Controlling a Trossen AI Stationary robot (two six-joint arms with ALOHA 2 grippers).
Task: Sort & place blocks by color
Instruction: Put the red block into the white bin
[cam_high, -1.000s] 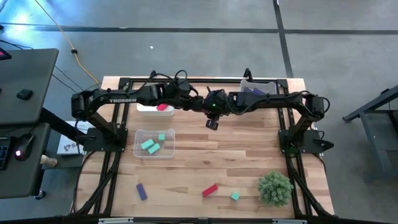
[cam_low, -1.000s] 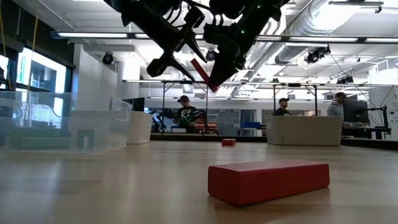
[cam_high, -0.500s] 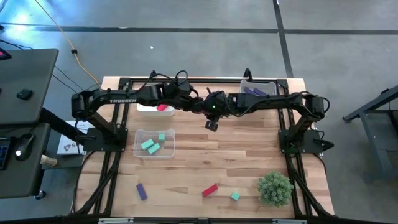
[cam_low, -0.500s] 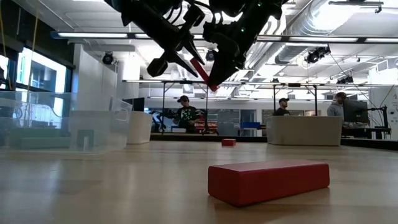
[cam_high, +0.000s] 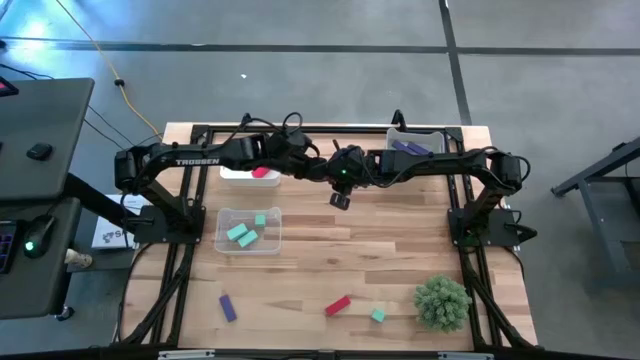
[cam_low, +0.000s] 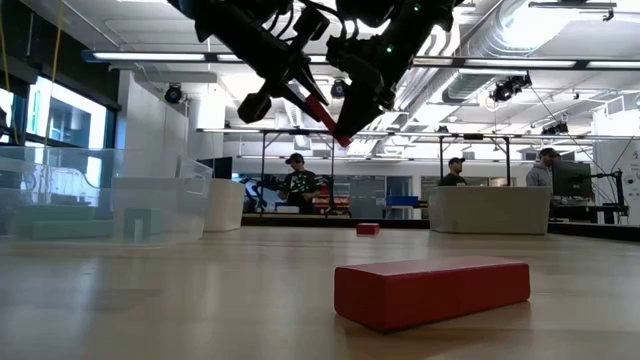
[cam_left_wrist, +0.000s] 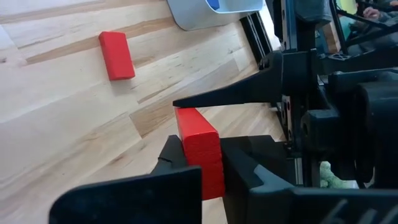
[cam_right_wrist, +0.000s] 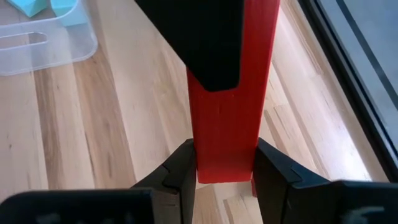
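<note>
Holding one red bar in mid-air above the table's middle, your left gripper and right gripper are both clamped on it. If either pulls away before the other lets go, you risk twisting or dropping it.

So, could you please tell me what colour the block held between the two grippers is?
Red. The block shows best in the right wrist view.

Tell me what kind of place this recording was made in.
Most likely a robotics lab or open workshop: exposed ceiling ducts, people seated at workstations in the room behind, and a wooden table with two arms mounted on its frame, on a bare concrete floor.
</note>
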